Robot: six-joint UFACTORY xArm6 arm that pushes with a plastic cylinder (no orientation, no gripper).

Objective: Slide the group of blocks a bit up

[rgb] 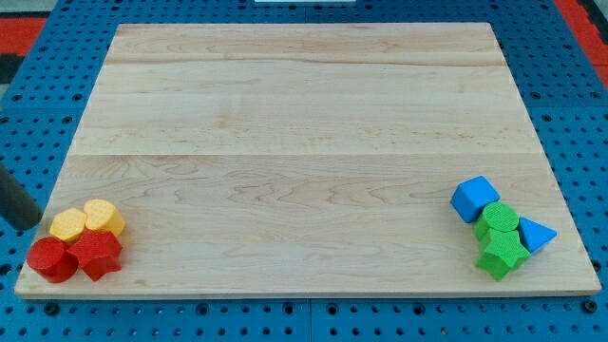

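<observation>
Two clusters sitting at the wooden board's (285, 114) bottom corners, my tip (28, 226), pincerless so nothing clamping, hovering just left of the yellow blocks (68, 225), red cylinder (49, 258) and red star (97, 254), probably needing to be getting beneath them for pushing upward, blue-green cluster (497, 220) lying well apart at the view's right

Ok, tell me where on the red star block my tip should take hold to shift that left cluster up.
It can only push: press the lower edge of the red star-shaped block, coming from the view's bottom. A yellow block sits directly above it and should ride along; the red cylinder beside it probably needs its own push. My tip is at the cluster's left.
</observation>
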